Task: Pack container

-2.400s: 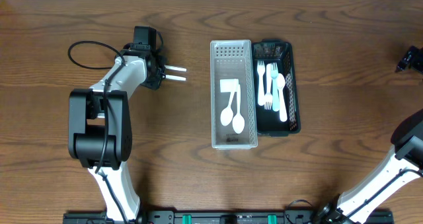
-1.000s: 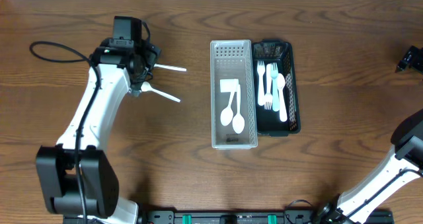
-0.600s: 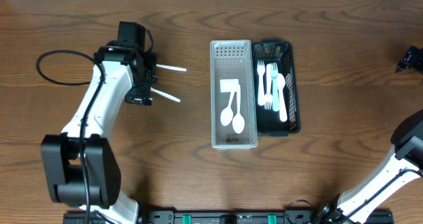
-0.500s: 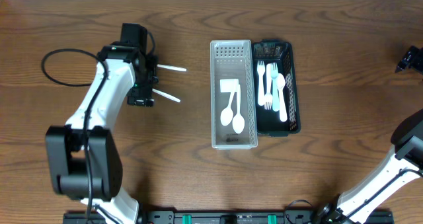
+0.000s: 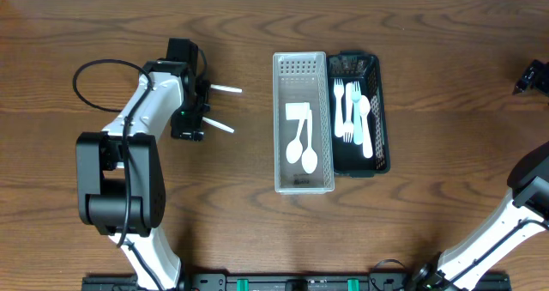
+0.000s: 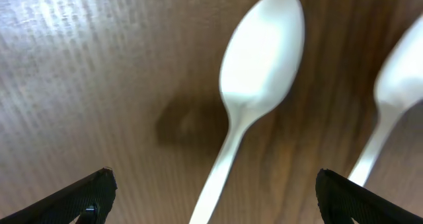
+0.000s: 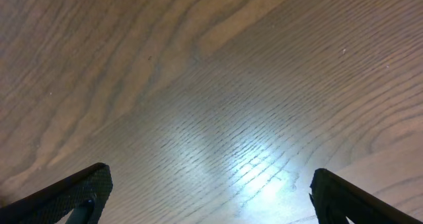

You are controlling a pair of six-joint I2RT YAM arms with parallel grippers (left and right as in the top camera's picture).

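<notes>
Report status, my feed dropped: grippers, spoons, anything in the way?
Both open, empty: left gripper over a loose spoon, second spoon beside it; right gripper over bare table. The white bin already holds two spoons. Path to bin clear.

Table (image 5: pixel 446 197): dark brown wood, strong grain, glare patch in the right wrist view.

Directly on it, near centre: a long white tray (image 5: pixel 302 186) with a perforated far end, and a black tray (image 5: pixel 383 158) against its right wall, the two parallel and touching.

Left of the trays, well apart from them: two white plastic spoons on the bare wood, upper spoon (image 5: pixel 225 89) and lower spoon (image 5: pixel 219 125), handles pointing toward the trays and splayed slightly.

A black cable (image 5: pixel 86 70) looped at far left; it probably rested on the wood, unclear from above.
</notes>
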